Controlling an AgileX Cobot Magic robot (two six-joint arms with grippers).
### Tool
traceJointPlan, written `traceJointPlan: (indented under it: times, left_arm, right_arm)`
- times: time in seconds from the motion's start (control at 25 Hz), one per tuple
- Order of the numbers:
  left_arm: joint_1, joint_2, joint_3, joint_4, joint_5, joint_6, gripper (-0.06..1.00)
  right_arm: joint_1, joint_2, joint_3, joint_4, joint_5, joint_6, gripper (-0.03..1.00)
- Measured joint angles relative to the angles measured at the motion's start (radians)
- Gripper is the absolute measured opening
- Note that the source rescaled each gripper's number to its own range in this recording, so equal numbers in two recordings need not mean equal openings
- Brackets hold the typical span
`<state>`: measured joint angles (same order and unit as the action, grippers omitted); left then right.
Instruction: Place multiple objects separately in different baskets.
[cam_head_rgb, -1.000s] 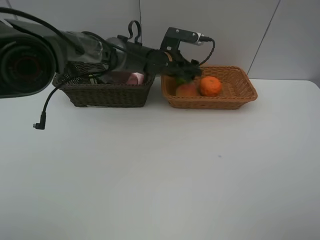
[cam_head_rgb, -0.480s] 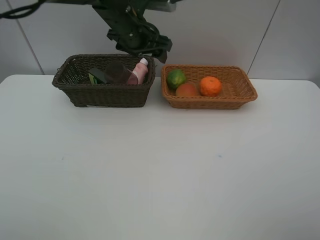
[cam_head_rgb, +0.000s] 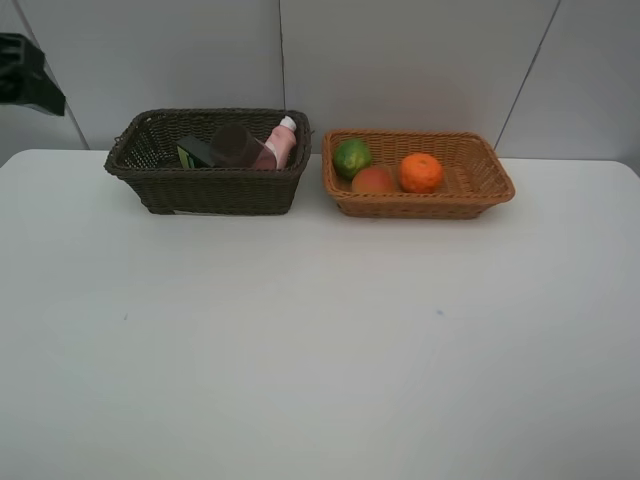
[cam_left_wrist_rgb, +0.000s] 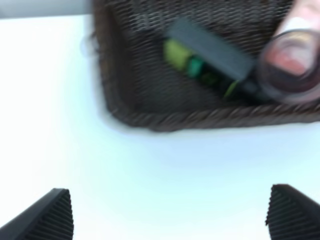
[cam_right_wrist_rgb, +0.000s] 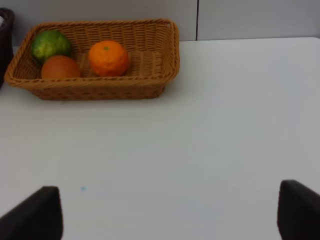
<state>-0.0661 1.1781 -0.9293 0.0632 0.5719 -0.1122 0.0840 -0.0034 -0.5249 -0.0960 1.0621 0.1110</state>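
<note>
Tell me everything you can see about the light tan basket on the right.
The light tan basket is a shallow rectangular tray of woven orange-tan wicker with flared walls and a braided rim. It sits upright on the white table, at the back, just right of the dark basket. Inside, towards its left end, lie a green fruit, a peach and an orange; its right end is bare.

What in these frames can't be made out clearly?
- Dark green box with lime-green side: motion-blurred in the left wrist view, label unreadable.
- Pink white-capped bottle: lower part hidden by the translucent purple cup in the exterior view.
- Red-yellow peach-like fruit: base hidden by the light tan wicker basket wall.
</note>
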Motion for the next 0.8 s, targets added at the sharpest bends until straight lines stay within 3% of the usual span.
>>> traceJointPlan:
  times: [0.2,0.48,0.8]
  left_arm:
    - [0.025,-0.408,0.179,-0.014,0.086,0.015,1.0]
    - [0.025,-0.878,0.293,-0.047,0.341,0.06,1.0]
    - [0.025,-1.151,0.329,-0.063,0.606,0.112,1.0]
  right_arm:
    - [0.0,0.0,0.0,0.0,0.0,0.0,0.79]
    - [0.0,0.0,0.0,0.0,0.0,0.0,0.79]
    - [0.0,0.0,0.0,0.0,0.0,0.0,0.79]
